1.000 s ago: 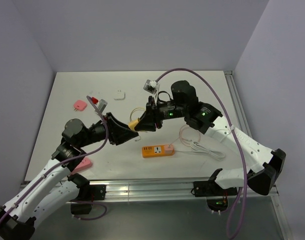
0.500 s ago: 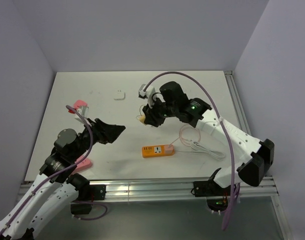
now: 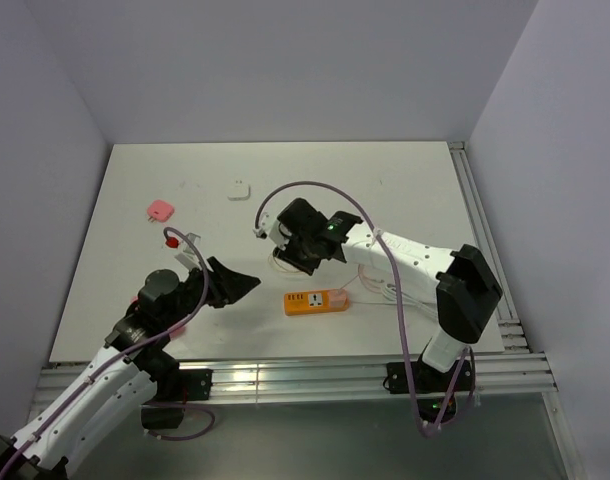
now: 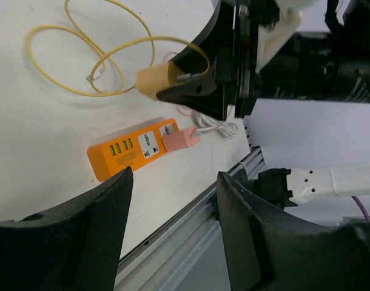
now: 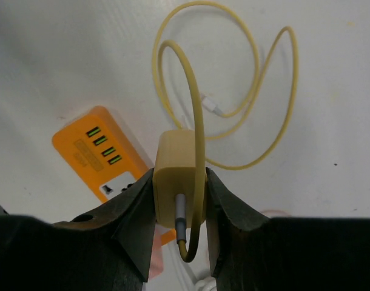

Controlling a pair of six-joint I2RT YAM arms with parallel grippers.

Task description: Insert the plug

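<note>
R gripper (image 5: 180,233) pinches the yellow plug (image 5: 176,162) between both fingers, just beyond the orange strip (image 3: 315,301) on its far side, apart from it. The plug's yellow cable (image 5: 258,79) loops on the table (image 3: 405,190) behind the strip. L gripper (image 4: 173,179) hangs left of the strip w/ jaws spread, nothing between them. A pink plug (image 4: 181,138) sits in the strip's right end, white cord (image 4: 212,126) trailing off right. Pink tab (image 3: 160,209) and white tab (image 3: 238,189) lie well beyond the strip, far-left.
</note>
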